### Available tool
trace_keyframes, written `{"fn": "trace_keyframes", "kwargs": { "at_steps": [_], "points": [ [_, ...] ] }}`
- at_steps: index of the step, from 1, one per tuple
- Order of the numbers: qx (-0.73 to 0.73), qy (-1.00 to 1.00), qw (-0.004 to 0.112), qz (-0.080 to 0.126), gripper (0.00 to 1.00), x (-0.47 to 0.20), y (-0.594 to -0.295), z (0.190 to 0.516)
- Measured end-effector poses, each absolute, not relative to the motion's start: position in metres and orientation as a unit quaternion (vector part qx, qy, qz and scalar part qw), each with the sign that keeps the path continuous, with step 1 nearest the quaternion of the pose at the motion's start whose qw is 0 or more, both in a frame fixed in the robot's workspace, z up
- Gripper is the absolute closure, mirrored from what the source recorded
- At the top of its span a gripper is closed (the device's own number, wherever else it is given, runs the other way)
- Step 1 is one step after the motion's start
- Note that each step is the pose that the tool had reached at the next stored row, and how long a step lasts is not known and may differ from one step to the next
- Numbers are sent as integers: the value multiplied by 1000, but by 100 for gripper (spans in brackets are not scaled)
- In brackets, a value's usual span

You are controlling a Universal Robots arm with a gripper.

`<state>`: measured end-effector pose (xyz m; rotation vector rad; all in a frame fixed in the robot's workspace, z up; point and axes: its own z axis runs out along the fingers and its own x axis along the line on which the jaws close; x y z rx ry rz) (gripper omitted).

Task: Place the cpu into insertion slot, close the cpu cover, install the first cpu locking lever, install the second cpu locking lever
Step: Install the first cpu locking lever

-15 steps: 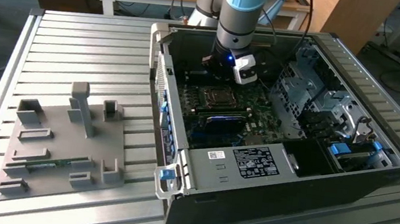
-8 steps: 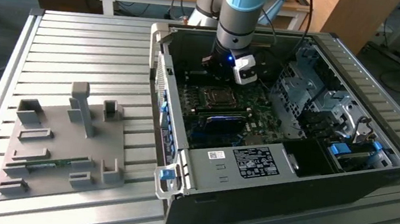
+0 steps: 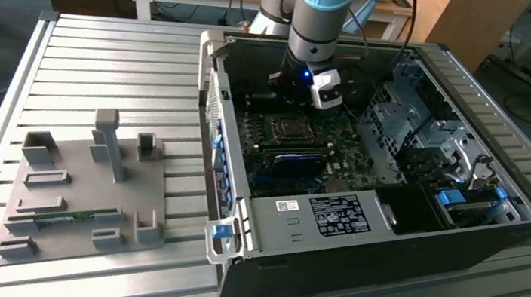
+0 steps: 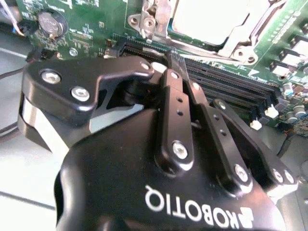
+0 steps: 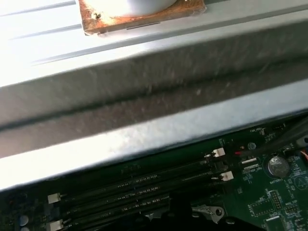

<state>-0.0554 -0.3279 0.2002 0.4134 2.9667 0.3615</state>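
In the exterior view my gripper (image 3: 292, 100) reaches down into the open computer case (image 3: 497, 245), just behind the cpu socket (image 3: 288, 128) on the green motherboard (image 3: 346, 155). In the second wrist view the black fingers (image 4: 175, 96) lie together, and the gripper (image 4: 174, 55) is shut with nothing visible between them. Its tip hovers over the memory slots (image 4: 226, 84) at the socket's edge. The cpu (image 4: 202, 17) shows as a pale silvery square inside the socket. The silver cpu cover (image 4: 240, 38) frames it and lies flat. A metal lever bracket (image 4: 149, 19) sits at the socket corner.
The case wall (image 5: 154, 96) runs close beside the memory slots (image 5: 134, 185) in the first wrist view. A coin battery (image 5: 278, 166) sits on the board. On the exterior view's left, a grey fixture plate (image 3: 77, 194) with upright holders lies on the slatted table (image 3: 104, 60). Drive cages (image 3: 429, 138) fill the case's right.
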Motion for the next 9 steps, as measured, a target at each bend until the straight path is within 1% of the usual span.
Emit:
{"fn": "trace_keyframes", "kwargs": {
  "at_steps": [9],
  "points": [
    [154,979,64,119,89,-55,-326,202]
  ]
}}
